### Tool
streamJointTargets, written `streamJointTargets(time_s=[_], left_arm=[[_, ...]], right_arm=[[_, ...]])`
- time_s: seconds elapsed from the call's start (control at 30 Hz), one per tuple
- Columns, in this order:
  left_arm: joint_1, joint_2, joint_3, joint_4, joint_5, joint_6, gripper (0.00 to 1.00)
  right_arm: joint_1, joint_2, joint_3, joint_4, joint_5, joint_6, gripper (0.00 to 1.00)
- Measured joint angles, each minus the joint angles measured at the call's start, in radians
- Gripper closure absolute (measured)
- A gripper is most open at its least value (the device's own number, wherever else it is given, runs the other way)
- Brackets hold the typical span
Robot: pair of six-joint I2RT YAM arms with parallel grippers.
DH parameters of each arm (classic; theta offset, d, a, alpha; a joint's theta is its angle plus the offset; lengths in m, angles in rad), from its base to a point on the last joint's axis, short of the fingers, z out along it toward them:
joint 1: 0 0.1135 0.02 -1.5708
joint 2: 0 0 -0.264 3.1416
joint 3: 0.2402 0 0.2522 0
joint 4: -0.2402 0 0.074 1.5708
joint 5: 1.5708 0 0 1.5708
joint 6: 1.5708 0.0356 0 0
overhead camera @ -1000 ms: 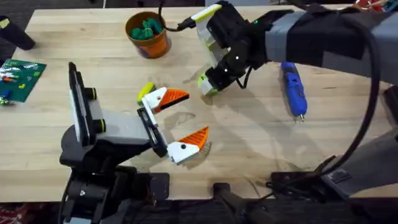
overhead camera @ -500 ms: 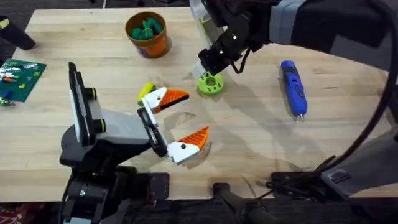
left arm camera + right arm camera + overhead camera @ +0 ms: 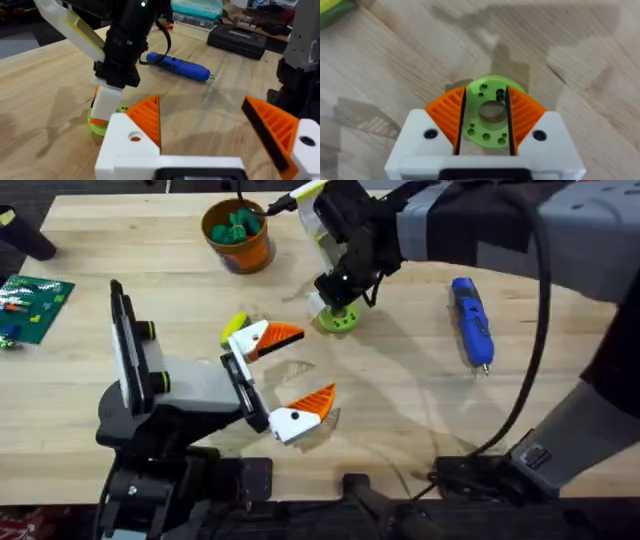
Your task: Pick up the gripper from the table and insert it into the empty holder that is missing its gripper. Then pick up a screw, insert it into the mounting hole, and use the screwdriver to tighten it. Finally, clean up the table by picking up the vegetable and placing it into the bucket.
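Note:
A round green disc (image 3: 338, 317) with a centre hole and small holes lies flat on the table behind the middle. My right gripper (image 3: 340, 288) stands right over it. Its orange pads (image 3: 447, 115) sit a small gap apart across the middle of the disc (image 3: 492, 112), and I cannot tell whether they touch it. My left gripper (image 3: 290, 375) is open near the table's middle with nothing between its fingers. The blue screwdriver (image 3: 472, 320) lies to the right. The orange bucket (image 3: 240, 248) at the back holds green vegetable pieces (image 3: 238, 224).
A small yellow-green piece (image 3: 233, 326) lies beside my left gripper's far finger. A green circuit board (image 3: 35, 305) sits at the left edge. A black object (image 3: 25, 235) lies at the far left corner. Bare wood lies between the disc and the screwdriver.
My right gripper rose off the green disc and back toward the far edge, then came down over it again. The disc has barely shifted. The left arm has not moved.

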Motion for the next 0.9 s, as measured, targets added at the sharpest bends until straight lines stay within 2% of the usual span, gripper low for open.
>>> streamJointTargets(time_s=[0.47,0.57,0.67,0.8,0.9], left_arm=[[0.0,0.0,0.0,0.0,0.0,0.0,0.017],[0.0,0.0,0.0,0.0,0.0,0.0,0.017],[0.0,0.0,0.0,0.0,0.0,0.0,0.017],[0.0,0.0,0.0,0.0,0.0,0.0,0.017],[0.0,0.0,0.0,0.0,0.0,0.0,0.017]], right_arm=[[0.0,0.0,0.0,0.017,0.0,0.0,0.537],[0.0,0.0,0.0,0.017,0.001,0.0,0.569],[0.0,0.0,0.0,0.016,0.001,0.001,0.622],[0.0,0.0,0.0,0.013,0.004,-0.011,0.854],[0.0,0.0,0.0,0.011,0.004,-0.014,0.895]])
